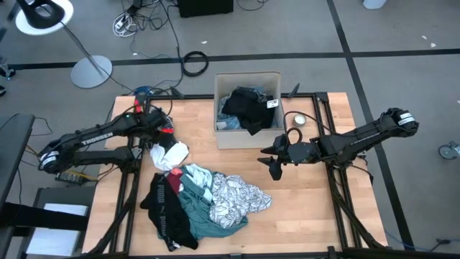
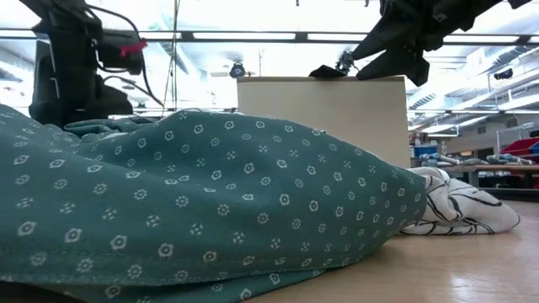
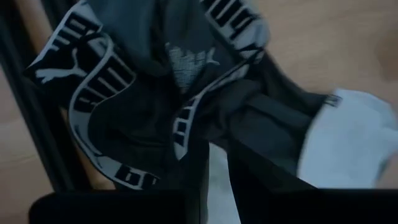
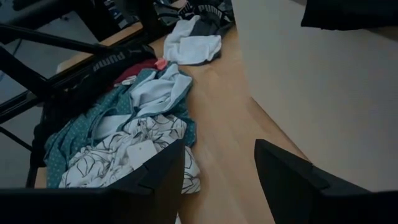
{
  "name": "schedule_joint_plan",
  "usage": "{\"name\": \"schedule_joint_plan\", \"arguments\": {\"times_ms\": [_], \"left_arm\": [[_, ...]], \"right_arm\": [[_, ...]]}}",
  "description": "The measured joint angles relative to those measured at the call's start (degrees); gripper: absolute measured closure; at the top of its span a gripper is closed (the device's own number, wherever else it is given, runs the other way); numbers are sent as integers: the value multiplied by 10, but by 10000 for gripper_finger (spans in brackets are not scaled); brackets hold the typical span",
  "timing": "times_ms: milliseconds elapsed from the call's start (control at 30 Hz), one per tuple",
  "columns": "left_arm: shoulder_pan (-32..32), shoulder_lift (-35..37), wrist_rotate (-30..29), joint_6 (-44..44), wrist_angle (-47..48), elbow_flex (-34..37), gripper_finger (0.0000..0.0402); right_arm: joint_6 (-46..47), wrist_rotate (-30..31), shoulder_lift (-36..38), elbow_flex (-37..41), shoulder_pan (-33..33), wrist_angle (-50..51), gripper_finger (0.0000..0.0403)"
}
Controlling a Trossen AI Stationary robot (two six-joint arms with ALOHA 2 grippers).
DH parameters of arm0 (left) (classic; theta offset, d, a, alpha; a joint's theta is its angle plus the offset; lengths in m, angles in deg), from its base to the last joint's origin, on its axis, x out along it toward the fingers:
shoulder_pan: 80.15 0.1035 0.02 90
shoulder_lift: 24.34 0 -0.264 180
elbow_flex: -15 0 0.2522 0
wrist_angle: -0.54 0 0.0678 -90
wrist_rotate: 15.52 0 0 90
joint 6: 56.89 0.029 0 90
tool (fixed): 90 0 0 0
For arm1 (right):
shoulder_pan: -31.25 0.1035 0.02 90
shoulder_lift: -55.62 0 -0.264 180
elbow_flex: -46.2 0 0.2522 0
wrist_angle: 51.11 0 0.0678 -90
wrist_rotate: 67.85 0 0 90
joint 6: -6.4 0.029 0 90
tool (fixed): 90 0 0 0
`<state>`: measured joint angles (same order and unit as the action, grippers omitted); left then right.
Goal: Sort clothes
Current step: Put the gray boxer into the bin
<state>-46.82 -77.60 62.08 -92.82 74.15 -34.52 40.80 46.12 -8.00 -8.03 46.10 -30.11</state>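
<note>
Clothes point(image 1: 205, 201) piled in front of box point(image 1: 248, 139); our left gripper point(image 1: 162, 147) hovers part open over a black-and-white piece point(image 1: 170, 155) at the pile's far edge. Right gripper point(image 1: 274, 165) waits wide beside box. Next: lift toward box.

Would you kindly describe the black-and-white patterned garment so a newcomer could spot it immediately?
Start at the tan cardboard box at the table's far edge, then look to the clothes pile in front of it. The patterned garment lies on the pile's right edge, beside the teal shirt, the only white piece with black scribbled lines.
</note>
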Motion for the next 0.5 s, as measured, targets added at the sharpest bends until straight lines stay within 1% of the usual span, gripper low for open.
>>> {"name": "schedule_joint_plan", "arguments": {"times_ms": [200,300,367,500], "left_arm": [[19,-41,-9,6,-2,0,337],[20,-57,-25,5,-2,0,337],[20,-67,-34,-1,-2,0,337],[20,-75,-34,-1,-2,0,337]], "right_arm": [[0,0,0,0,0,1,208],[-1,0,0,0,0,1,209],[-1,0,0,0,0,1,209],[-1,0,0,0,0,1,209]]}}
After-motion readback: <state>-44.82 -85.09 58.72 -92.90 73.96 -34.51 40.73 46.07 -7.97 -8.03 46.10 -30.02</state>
